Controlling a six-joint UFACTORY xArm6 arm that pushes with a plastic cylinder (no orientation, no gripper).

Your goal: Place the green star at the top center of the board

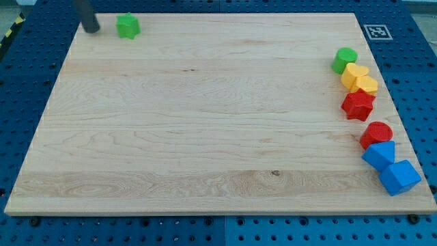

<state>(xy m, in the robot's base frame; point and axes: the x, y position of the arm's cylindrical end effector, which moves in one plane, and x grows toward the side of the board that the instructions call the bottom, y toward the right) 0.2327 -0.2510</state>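
Observation:
The green star [127, 26] lies near the board's top left corner, close to the top edge. My tip [91, 30] rests on the board just to the star's left, with a small gap between them. The rod rises out of the view's top. The wooden board [205, 123] fills most of the view.
Along the board's right edge runs a column of blocks: a green cylinder [345, 60], a yellow heart [353, 74], a yellow hexagon [367, 85], a red star [358, 105], a red cylinder [376, 134], a blue triangle [379, 155] and a blue cube [399, 177]. A marker tag [377, 31] lies beyond the top right corner.

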